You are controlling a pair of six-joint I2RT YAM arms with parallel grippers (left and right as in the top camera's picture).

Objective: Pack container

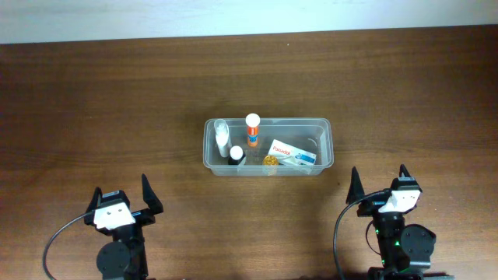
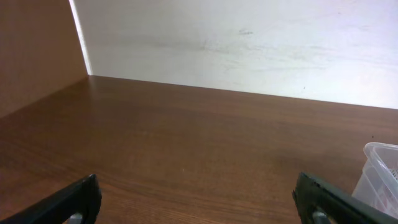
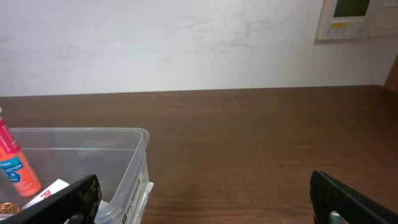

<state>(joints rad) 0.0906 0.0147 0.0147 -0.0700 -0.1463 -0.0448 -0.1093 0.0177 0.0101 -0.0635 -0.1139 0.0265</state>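
Note:
The container [image 1: 324, 123], a clear plastic tub, sits at the table's middle. Inside it stand an orange tube with a white cap [image 1: 252, 130], a small clear bottle with a white cap [image 1: 222, 137] and a white-capped dark bottle [image 1: 236, 154]; a gold disc [image 1: 270, 160] and a white-and-blue box [image 1: 291, 153] lie beside them. My left gripper [image 1: 121, 194] is open near the front edge, left of the tub, holding nothing. My right gripper [image 1: 379, 186] is open at the front right, empty. The right wrist view shows the tub's corner [image 3: 140, 155] and the orange tube [image 3: 13, 165]; the left wrist view shows its edge [image 2: 380, 177].
Brown wooden table [image 1: 93, 109] all round the tub. A white wall [image 2: 249, 43] runs along the far edge. A wall panel [image 3: 348, 17] hangs at upper right in the right wrist view.

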